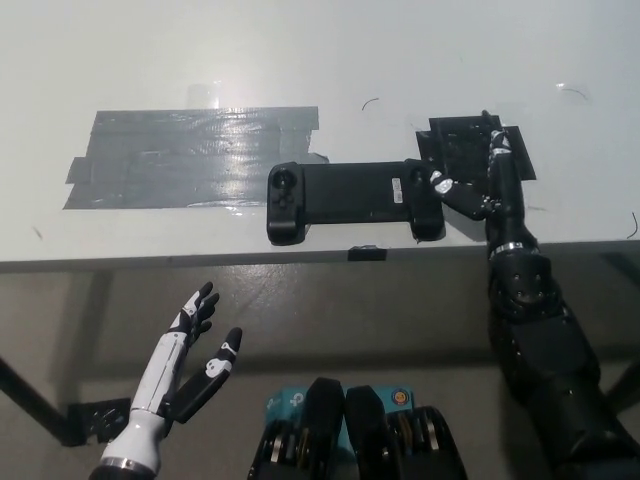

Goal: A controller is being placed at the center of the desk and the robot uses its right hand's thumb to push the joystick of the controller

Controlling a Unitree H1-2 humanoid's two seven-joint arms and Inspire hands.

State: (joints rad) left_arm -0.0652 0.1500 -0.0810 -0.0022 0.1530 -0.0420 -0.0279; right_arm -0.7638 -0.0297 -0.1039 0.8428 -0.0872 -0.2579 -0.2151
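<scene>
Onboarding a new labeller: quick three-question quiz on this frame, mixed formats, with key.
1. True or false: the controller lies near the desk's front edge.
2. Which hand is at the controller's end? A) white left hand B) black right hand
3. Fill in: left of the controller, grey ____ is stuck to the desk.

Key: 1 true. 2 B; its thumb reaches the controller's right end, while the left hand hangs open below the desk edge. 3 tape.
</scene>
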